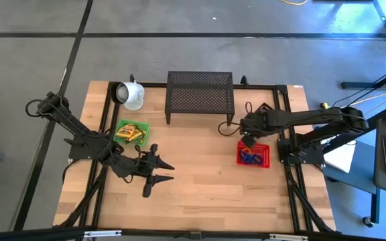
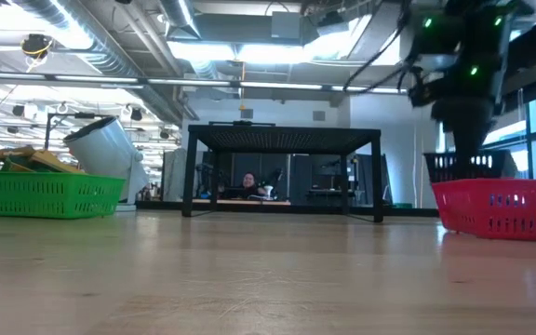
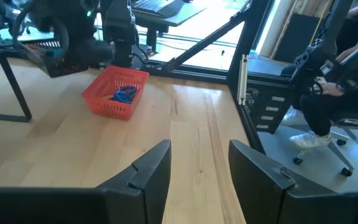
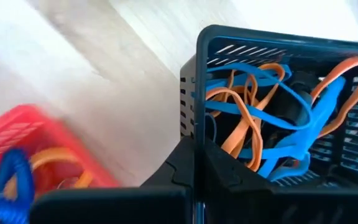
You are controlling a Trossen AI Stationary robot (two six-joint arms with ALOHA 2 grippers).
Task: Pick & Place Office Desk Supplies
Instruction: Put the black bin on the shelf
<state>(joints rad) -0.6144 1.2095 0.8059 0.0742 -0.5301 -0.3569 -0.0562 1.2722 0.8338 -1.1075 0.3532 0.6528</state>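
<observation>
While the right gripper [image 1: 247,138] worked, these were the placings, all reckoned from the red basket [image 1: 263,161].

Right jaws: clenched on the wall of a small black bin [image 4: 278,106], pinching its rim, which let the whole load travel at once.
Black bin: held above the far edge of the red basket.
Bin's load: blue and orange rubber bands [image 4: 263,118] tangled inside.
Red basket's load: a blue loop [image 3: 124,94], with something orange beside it, blurred.
Left gripper [image 1: 158,172]: jaws released and holding nothing, well apart from the red basket, waiting.
Green basket [image 1: 120,137]: far across from the red basket, holding yellow-and-green crayon boxes [image 1: 132,132].
Black mesh rack [image 1: 200,94]: near the red basket's far side; the right arm passed close beside it.
White mug [image 1: 132,95]: beyond the green basket, clear of the work.
</observation>
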